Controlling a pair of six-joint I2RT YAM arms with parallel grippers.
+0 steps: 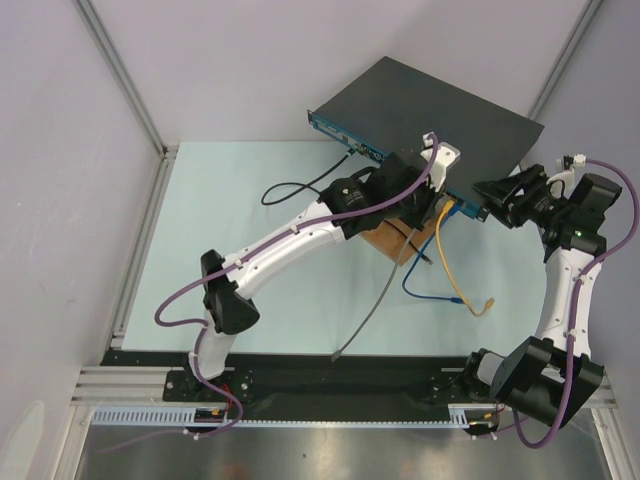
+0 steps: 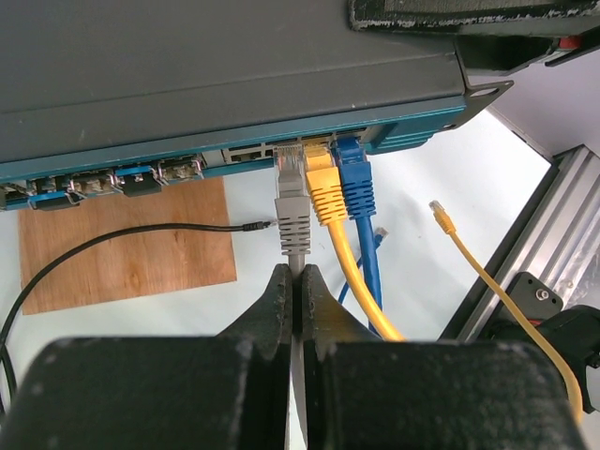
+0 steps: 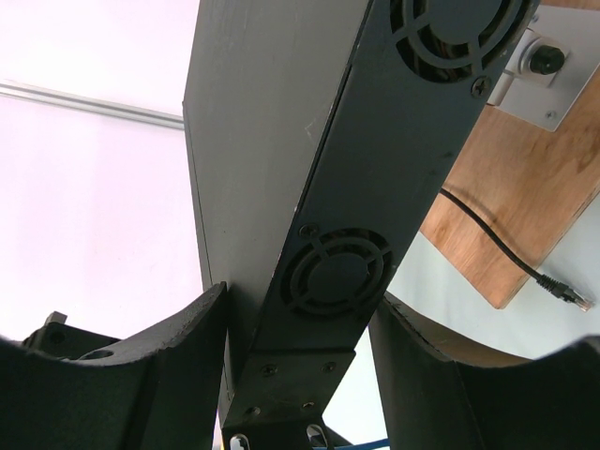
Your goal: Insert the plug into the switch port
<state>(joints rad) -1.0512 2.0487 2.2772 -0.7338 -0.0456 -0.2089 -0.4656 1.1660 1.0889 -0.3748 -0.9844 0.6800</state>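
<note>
The switch (image 1: 430,110) is a flat dark grey box with a teal front face (image 2: 141,167) carrying a row of sockets. In the left wrist view my left gripper (image 2: 296,281) is shut on the grey cable just behind the grey plug (image 2: 292,192). The plug's clear tip sits in a socket beside a yellow plug (image 2: 323,187) and a blue plug (image 2: 352,183); how deep it sits cannot be told. My right gripper (image 3: 300,295) clamps the switch's right end by its top and bottom faces, next to the fan grilles (image 3: 337,272).
A brown wooden board (image 2: 122,244) lies under the switch's front. A black cable with a loose plug (image 2: 258,226) runs across it. A loose yellow plug end (image 2: 439,216) hangs to the right, near the aluminium frame rail (image 2: 553,216). Yellow, blue and grey cables trail toward the near edge (image 1: 455,285).
</note>
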